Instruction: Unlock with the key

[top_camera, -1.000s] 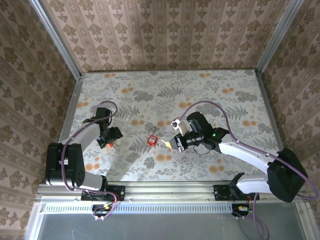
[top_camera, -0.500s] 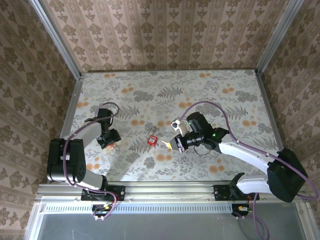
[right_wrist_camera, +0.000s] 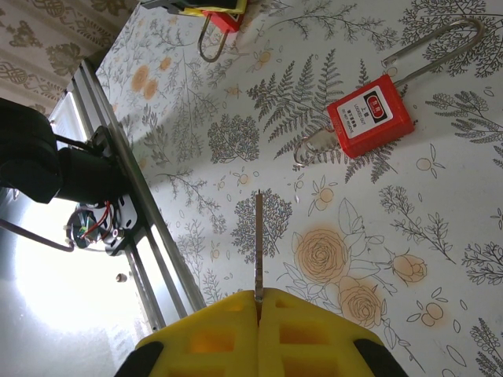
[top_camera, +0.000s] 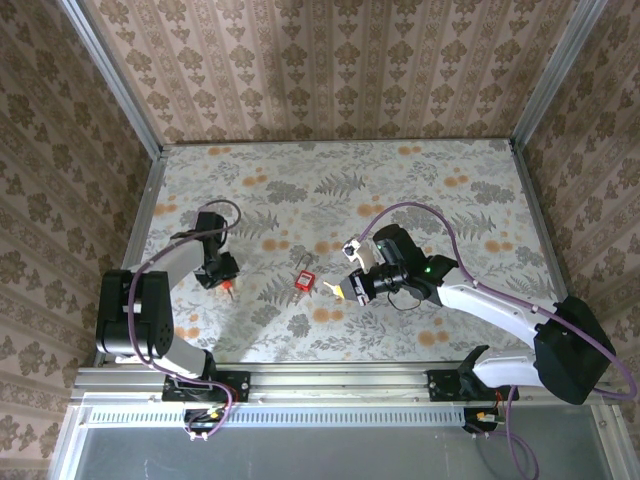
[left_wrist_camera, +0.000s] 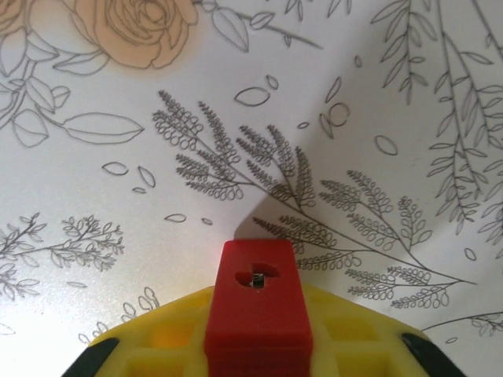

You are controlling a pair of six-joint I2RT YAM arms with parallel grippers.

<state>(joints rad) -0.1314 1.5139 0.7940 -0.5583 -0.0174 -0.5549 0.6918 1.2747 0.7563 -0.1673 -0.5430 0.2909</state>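
Closes left gripper point(top_camera: 224, 276) on left padlock point(left_wrist_camera: 255, 306), wide a second ago; keyhole faces out. Pinches key point(right_wrist_camera: 258, 243) in shut right gripper point(right_wrist_camera: 258, 305), mid-table near middle padlock point(right_wrist_camera: 369, 116). Ready for insertion, probably.

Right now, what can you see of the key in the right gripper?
The key is a thin metal blade, seen edge-on from the right wrist. Its head is hidden, clamped in the shut right gripper, and the shank sticks straight out. It seems to touch nothing else. The loose red padlock lies on the table ahead of it.
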